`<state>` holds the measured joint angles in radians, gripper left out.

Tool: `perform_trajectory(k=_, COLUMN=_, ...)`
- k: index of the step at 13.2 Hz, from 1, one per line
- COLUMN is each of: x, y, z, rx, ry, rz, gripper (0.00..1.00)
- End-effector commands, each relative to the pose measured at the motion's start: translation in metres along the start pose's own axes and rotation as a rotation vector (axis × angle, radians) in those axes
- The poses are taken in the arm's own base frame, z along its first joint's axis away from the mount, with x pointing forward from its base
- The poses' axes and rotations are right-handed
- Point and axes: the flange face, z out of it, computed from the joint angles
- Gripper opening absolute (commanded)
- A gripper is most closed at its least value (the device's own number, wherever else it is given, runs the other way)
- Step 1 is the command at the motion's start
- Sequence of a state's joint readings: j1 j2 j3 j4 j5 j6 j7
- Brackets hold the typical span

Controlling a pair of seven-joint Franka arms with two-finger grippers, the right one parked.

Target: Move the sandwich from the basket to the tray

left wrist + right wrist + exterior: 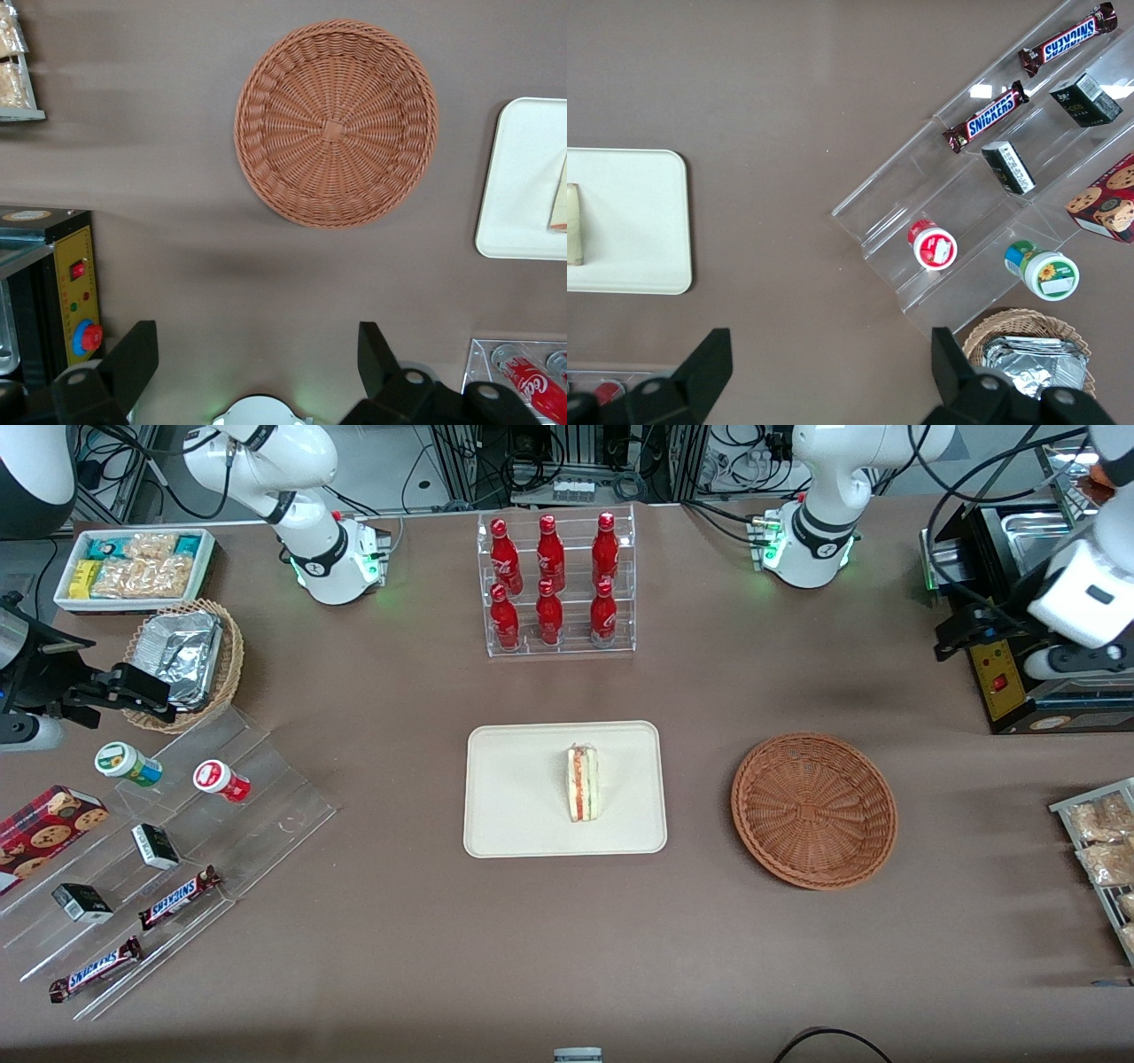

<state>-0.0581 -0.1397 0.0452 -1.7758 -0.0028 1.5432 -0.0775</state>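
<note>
claw open, sandwich on tray

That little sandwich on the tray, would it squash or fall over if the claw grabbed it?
The sandwich looks like soft white bread, so it would probably squash under a firm pinch. It stands on the tray on a narrow edge, so a nudge might tip it. The gripper, open, hangs away from the empty basket.

The sandwich lies on the tray, about in its middle. The basket sits beside the tray, toward my working arm's end of the table, apart from it and holding nothing. The bottle rack stands farther from the front camera than the tray. My gripper hangs spread wide, high above the table near the basket.
</note>
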Motion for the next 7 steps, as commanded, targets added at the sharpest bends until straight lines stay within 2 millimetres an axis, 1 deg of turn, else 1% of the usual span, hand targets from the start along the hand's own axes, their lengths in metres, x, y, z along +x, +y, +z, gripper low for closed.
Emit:
perform_trajectory(k=1, x=-0.003, y=0.002, z=-0.014, rx=-0.012, ry=0.029, rz=0.015, gripper=0.99)
perform_trajectory(k=2, x=-0.004, y=0.001, z=-0.026, rx=-0.019, ry=0.047, rz=0.018, gripper=0.99)
perform_trajectory(k=3, x=-0.001, y=-0.001, z=-0.036, rx=-0.028, ry=0.050, rz=0.009, gripper=0.99)
perform_trajectory(k=4, x=0.009, y=-0.001, z=-0.034, rx=-0.022, ry=0.017, rz=0.003, gripper=0.99)
perform_trajectory(k=7, x=0.016, y=0.000, z=-0.037, rx=-0.009, ry=0.011, rz=0.004, gripper=0.99)
